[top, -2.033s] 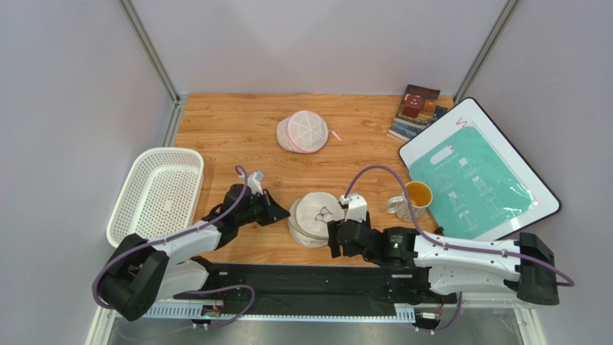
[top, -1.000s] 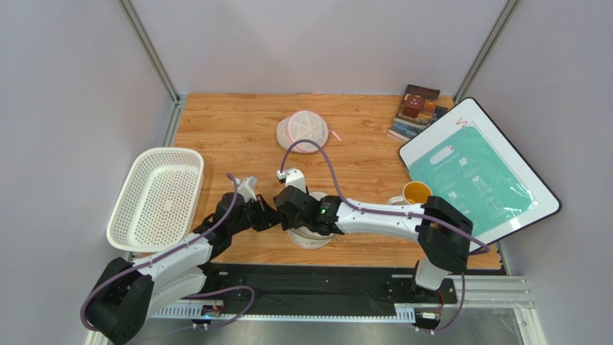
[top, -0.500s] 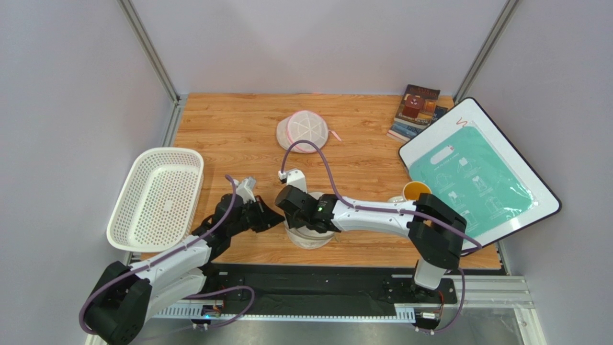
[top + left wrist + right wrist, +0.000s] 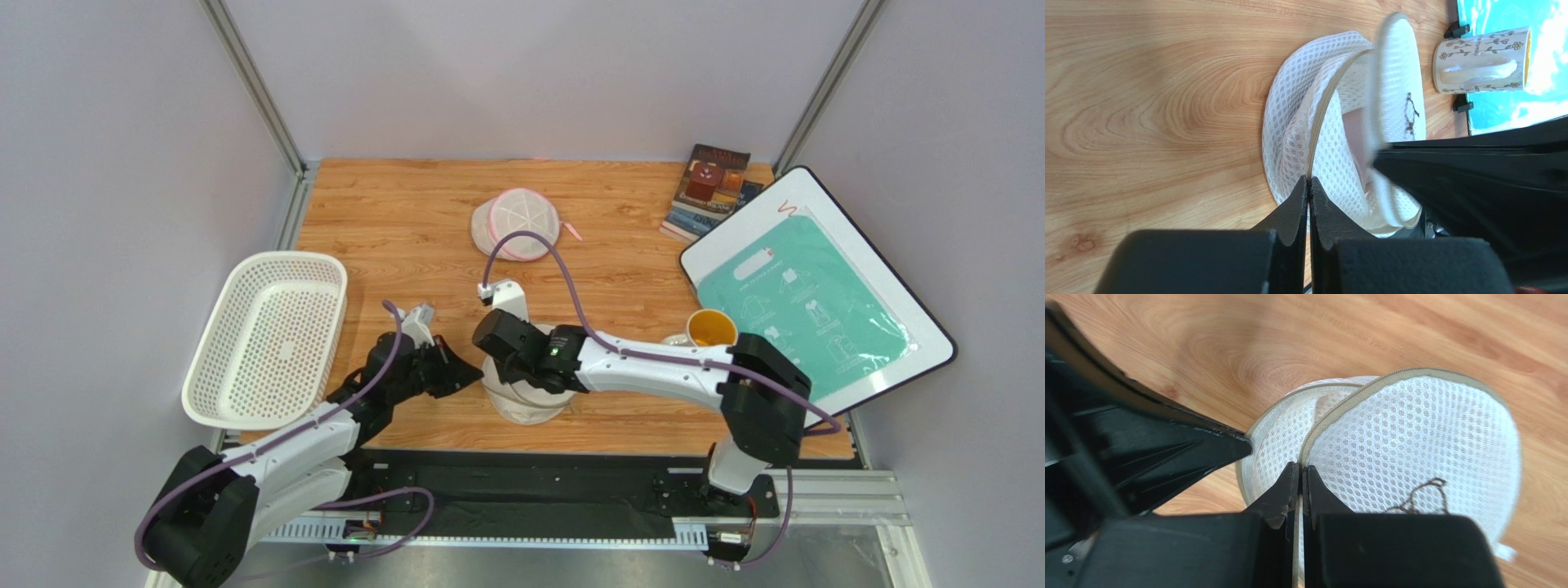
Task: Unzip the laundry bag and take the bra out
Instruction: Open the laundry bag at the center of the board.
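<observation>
Right pincer now reaches across the laundry bag, closed on its zip edge; left pincer clamps the mesh rim. Unzipping looks begun.

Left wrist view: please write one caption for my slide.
Left gripper pinches the partly unzipped laundry bag; bra glimpsed inside.

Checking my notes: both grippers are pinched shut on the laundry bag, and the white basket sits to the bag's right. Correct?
Not quite: the white basket sits to the left of the laundry bag, as the top external view shows. The rest holds: the left gripper and the right gripper are both pinched shut on the bag.
</observation>
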Robot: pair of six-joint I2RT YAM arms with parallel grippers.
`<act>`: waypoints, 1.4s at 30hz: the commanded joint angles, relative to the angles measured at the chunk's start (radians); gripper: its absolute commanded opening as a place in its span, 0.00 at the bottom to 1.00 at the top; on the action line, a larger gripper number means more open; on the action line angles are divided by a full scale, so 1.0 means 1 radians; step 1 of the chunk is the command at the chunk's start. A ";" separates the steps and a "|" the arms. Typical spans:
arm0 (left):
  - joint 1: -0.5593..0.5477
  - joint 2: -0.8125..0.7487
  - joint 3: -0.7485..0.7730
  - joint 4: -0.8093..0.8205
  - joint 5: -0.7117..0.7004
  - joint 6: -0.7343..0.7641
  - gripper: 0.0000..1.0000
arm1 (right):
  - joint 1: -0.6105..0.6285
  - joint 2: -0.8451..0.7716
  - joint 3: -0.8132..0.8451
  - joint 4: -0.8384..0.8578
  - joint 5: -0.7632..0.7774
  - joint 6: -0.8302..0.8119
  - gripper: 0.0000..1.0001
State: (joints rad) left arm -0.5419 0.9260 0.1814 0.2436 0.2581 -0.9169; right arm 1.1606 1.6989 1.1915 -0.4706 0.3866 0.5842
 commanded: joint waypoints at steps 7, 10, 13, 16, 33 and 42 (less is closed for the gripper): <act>0.003 -0.041 -0.020 -0.029 -0.048 -0.005 0.00 | -0.006 -0.392 -0.139 -0.088 0.127 0.049 0.00; 0.003 -0.049 -0.017 -0.035 -0.049 -0.007 0.00 | -0.006 -0.485 -0.219 -0.135 0.153 0.089 0.00; 0.003 -0.056 -0.011 -0.047 -0.054 -0.003 0.00 | -0.006 -0.579 -0.306 -0.187 0.184 0.155 0.00; 0.003 -0.067 -0.011 -0.059 -0.063 -0.004 0.00 | -0.006 -0.697 -0.384 -0.255 0.210 0.229 0.00; 0.002 -0.087 -0.005 -0.090 -0.076 0.004 0.00 | 0.037 -0.910 -0.386 -0.661 0.265 0.460 0.65; 0.003 -0.128 0.015 -0.148 -0.082 0.024 0.15 | 0.050 -0.881 -0.420 -0.435 0.241 0.365 0.70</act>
State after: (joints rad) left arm -0.5419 0.8322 0.1684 0.1307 0.1883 -0.9138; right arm 1.2034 0.8040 0.7933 -1.0595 0.6197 0.9833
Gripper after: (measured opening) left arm 0.033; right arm 0.684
